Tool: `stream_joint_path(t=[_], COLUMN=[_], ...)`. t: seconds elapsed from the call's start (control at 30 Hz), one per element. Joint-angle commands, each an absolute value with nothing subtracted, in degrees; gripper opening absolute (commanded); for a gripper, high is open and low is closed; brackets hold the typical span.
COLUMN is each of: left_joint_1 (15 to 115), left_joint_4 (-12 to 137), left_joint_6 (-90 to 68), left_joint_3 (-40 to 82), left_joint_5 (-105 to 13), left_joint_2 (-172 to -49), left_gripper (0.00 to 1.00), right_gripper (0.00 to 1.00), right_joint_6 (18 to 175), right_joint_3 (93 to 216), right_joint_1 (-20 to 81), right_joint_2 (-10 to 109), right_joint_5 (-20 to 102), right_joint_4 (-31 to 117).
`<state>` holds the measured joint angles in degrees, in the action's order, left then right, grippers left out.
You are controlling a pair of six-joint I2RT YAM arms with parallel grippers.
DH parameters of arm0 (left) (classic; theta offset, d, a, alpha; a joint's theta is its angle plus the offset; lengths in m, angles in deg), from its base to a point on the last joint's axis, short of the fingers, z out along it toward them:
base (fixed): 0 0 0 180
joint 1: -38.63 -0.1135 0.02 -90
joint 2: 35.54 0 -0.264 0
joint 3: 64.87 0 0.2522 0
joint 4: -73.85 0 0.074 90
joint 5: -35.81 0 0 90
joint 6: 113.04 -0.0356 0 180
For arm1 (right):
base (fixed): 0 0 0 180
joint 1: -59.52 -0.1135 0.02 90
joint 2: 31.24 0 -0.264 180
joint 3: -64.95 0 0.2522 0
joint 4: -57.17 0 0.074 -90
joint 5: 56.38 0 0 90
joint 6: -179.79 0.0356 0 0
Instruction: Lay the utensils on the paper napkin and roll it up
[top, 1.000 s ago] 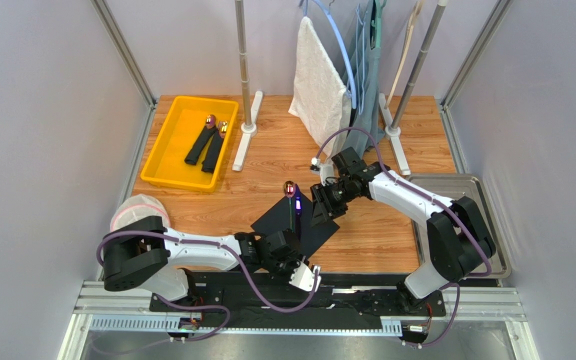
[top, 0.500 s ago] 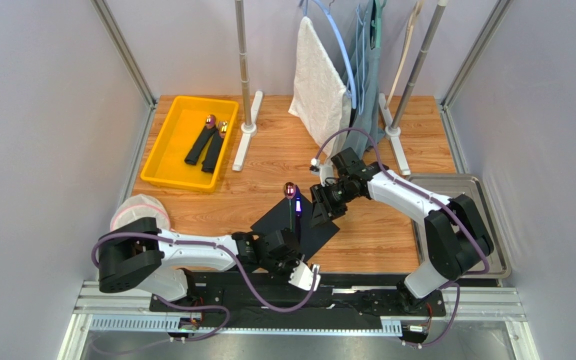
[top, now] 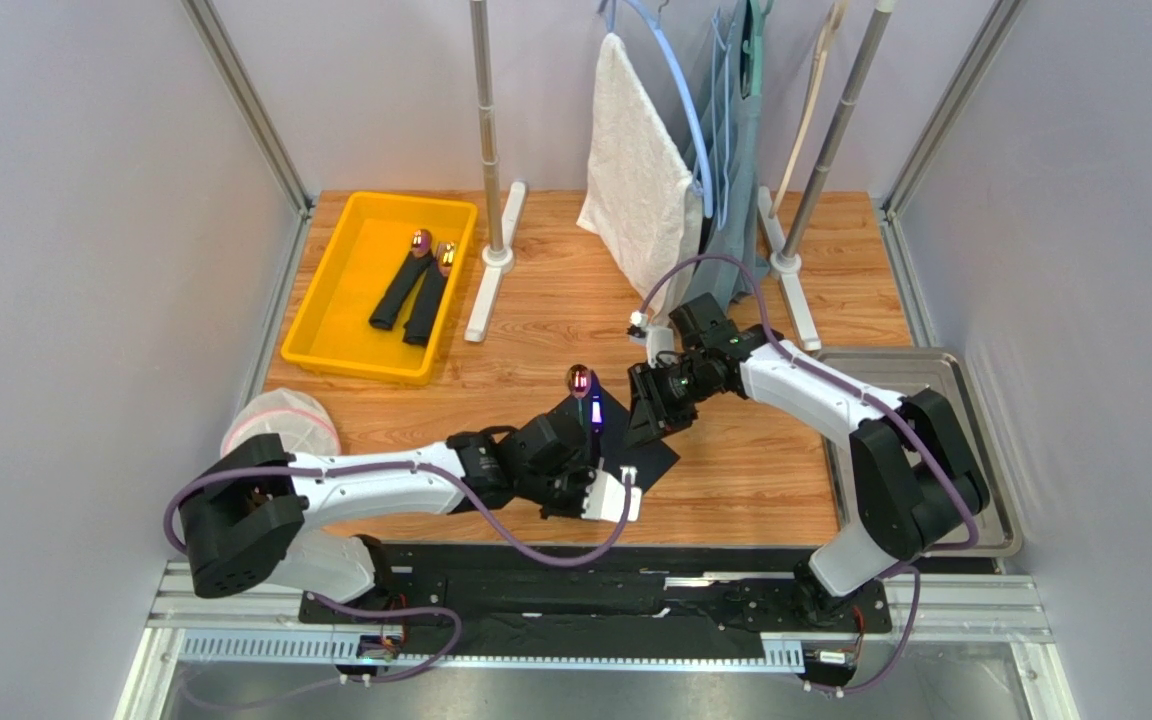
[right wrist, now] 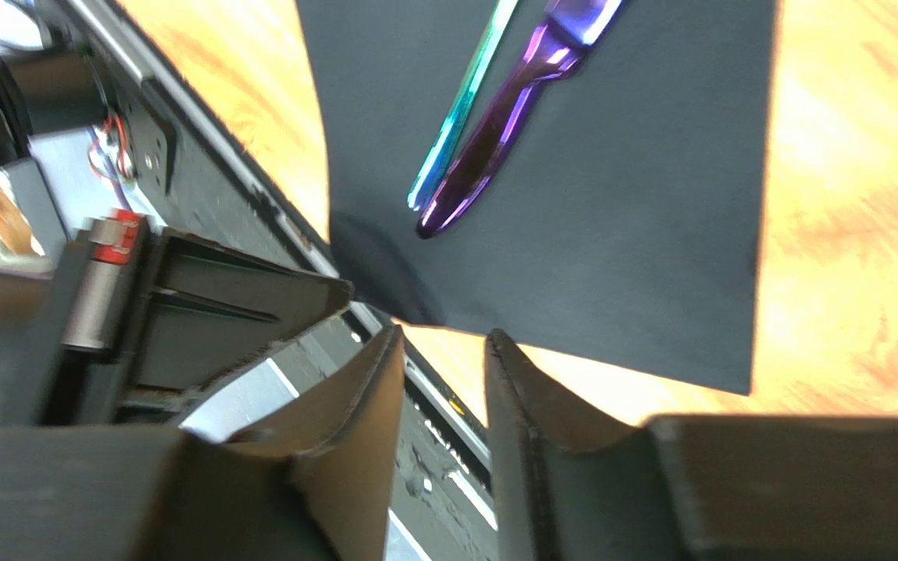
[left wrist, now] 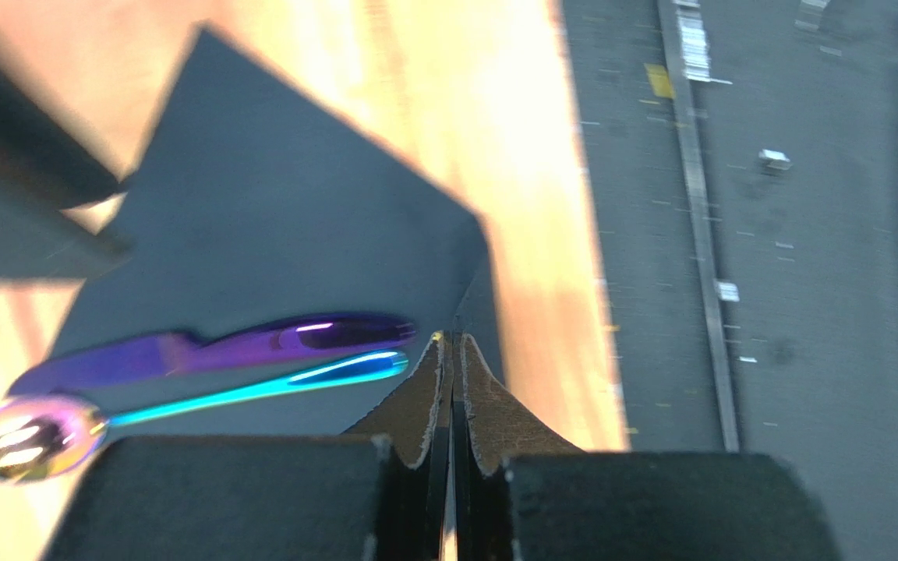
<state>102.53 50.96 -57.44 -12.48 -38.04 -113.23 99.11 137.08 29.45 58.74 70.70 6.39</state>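
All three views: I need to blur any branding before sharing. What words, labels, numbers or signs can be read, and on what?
No text can be read in any view.
A small yellow sticker on the dark base plate: too blurred to read.
The napkin, utensils and yellow bin: no print visible.

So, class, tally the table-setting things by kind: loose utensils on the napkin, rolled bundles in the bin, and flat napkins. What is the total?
Loose utensils: 2 (spoon, knife)
Dark rolled bundles in the yellow bin: 2
Flat black napkin: 1
Total: 5
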Motion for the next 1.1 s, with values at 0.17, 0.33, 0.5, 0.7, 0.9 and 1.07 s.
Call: stream_joint_path(t=[0.17,0.33,0.5,0.7,0.9,1.07], left_joint_1=[95.1,91.6,90.5,89.8,89.7,89.7], left_joint_4=[54.9,56.4,58.4,59.7,61.3,61.8], left_joint_6=[-56.9,-57.4,-57.9,-58.1,-57.4,-57.2], left_joint_3=[-7.0,-4.7,-4.4,-4.7,-4.4,-4.4], left_joint_5=[-36.9,-37.1,-37.9,-38.5,-39.0,-39.3], left_joint_2=[-117.4,-121.2,-123.5,-125.1,-126.2,-127.0], left_gripper=[0.0,0.0,0.0,0.0,0.0,0.0], right_gripper=[0.18,0.09,0.07,0.04,0.02,0.0], right_joint_6=[106.3,108.0,110.7,113.8,114.0,113.4], right_joint_3=[132.6,133.3,133.0,132.9,133.2,133.3], right_joint_1=[32.1,32.1,32.1,31.7,29.1,27.9], right_joint_2=[58.5,61.7,64.2,67.5,68.8,70.2], right_joint_5=[75.9,78.4,80.9,83.2,82.3,79.7], right_joint_4=[15.9,16.1,18.0,20.1,20.5,19.9])
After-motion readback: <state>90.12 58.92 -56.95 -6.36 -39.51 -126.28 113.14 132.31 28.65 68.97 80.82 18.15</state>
